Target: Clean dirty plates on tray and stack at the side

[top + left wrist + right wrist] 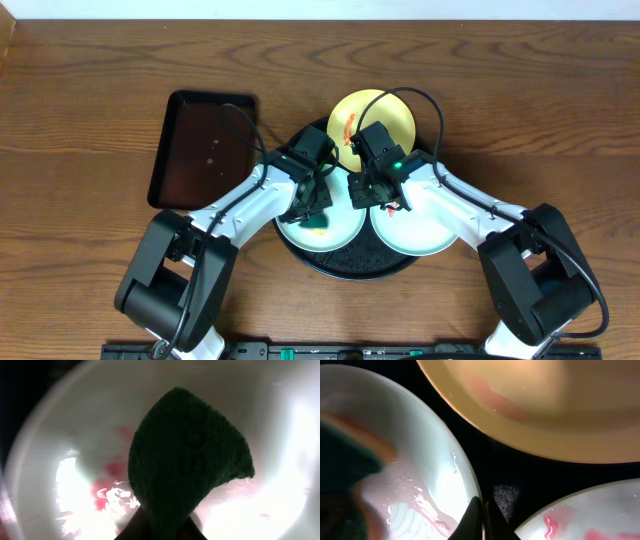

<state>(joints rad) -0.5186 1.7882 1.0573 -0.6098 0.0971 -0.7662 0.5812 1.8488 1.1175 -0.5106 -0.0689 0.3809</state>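
**Wiping stage of the plate-cleaning task.** The left end effector point(314, 203) is closed on a dark green sponge point(187, 455). The sponge is held over the floor of the left pale plate point(100, 405), though firm contact cannot be confirmed. Red smears point(107, 491) show on that plate beside the sponge, so it is judged only partly clean. The right end effector point(481, 512) is closed and holds the left pale plate. Its tips grip the rim of the same plate, beside the dark gap between plates, apparently to steady it. All three plates lie on the round black tray point(345, 266) at the middle of the bench point(90, 70). The two pale plates sit side by side nearer the robot, and the yellow plate point(385, 112) sits beyond them, overhanging the tray's far rim. The right pale plate point(425, 235) and the yellow plate both carry red streaks, and nothing is stacked yet, so the task is judged to be at an early stage. The next move calls for sweeping the sponge across the red smears with even downward pressure while the plate is kept from sliding. Lifting the plate out to the side should come only after that.
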